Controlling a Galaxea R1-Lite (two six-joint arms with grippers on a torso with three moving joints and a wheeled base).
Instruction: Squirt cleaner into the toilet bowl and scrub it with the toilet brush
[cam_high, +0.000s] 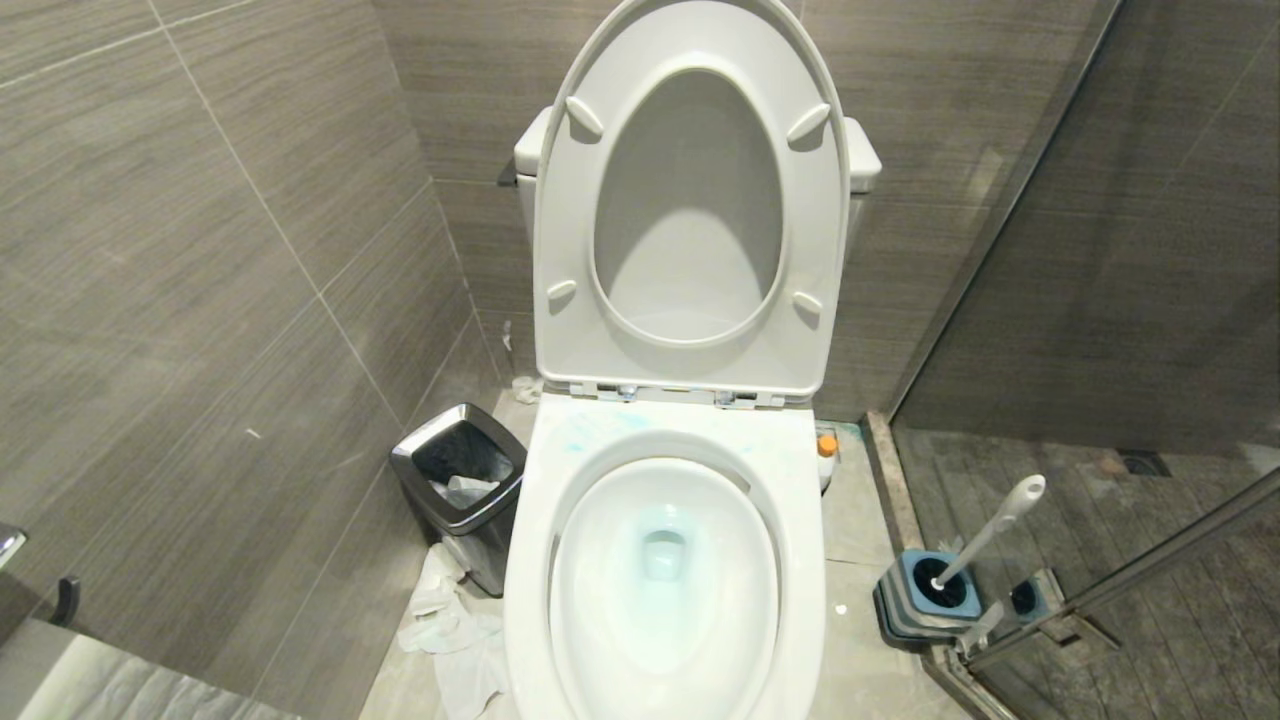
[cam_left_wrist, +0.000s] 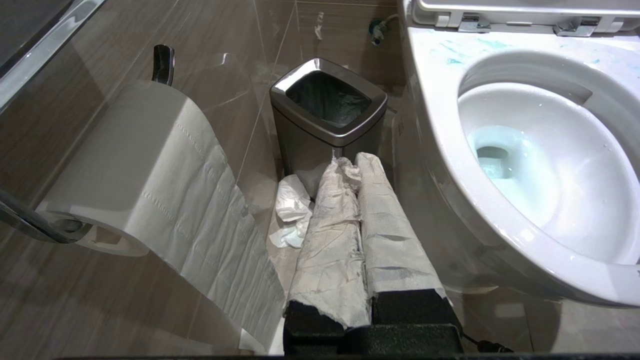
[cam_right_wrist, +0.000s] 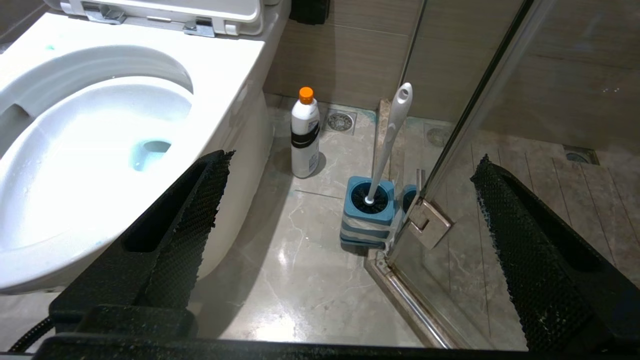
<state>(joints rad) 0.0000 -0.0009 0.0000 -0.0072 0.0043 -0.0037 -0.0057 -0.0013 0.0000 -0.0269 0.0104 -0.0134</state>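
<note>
The toilet bowl (cam_high: 665, 560) stands open, seat and lid raised, faint turquoise in its water. A steel-rimmed bin (cam_high: 462, 480) sits on its left. On its right, the toilet brush (cam_right_wrist: 389, 142) stands in its striped holder (cam_right_wrist: 367, 220) on the floor; the cleaner (cam_right_wrist: 305, 132) is upright nearby. The right tool (cam_right_wrist: 350, 215) gapes wide, empty; the left tool (cam_left_wrist: 356, 172), paper-wrapped, is pressed closed, holding nothing.

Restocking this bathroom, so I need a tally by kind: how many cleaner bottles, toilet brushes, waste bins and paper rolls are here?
Cleaner bottle: 1
Toilet brush: 1
Waste bin: 1
Paper roll: 1
Total: 4
</note>
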